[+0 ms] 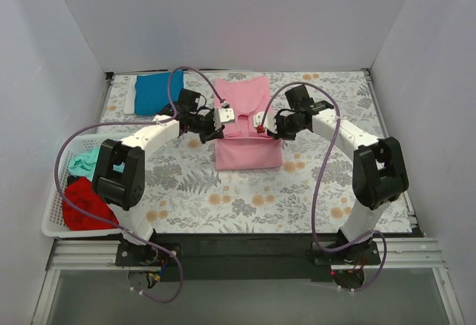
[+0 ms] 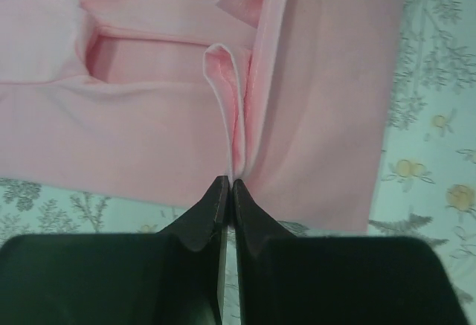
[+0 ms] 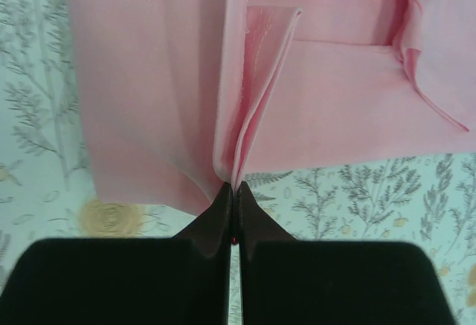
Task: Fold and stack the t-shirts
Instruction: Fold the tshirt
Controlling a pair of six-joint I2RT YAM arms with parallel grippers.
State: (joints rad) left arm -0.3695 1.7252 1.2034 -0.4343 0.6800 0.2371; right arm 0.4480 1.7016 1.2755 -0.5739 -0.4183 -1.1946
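Observation:
A light pink t-shirt (image 1: 248,128) lies partly folded in the middle of the table, on the fern-printed cloth (image 1: 245,198). My left gripper (image 1: 221,119) is shut on its left edge, and a pinched ridge of pink cloth (image 2: 232,109) rises from the fingertips. On the shirt's right edge my right gripper (image 1: 260,126) is shut the same way, with pink cloth (image 3: 249,109) gathered between its tips. A folded bright blue t-shirt (image 1: 158,92) lies at the back left. The mint green t-shirt (image 1: 84,163) and the red one (image 1: 84,206) sit crumpled in a white basket (image 1: 52,213) at the left.
White walls close the table in at the back and on both sides. The basket stands off the cloth's left edge beside the left arm's base. A black rail (image 1: 245,247) runs along the near edge between the two arm bases.

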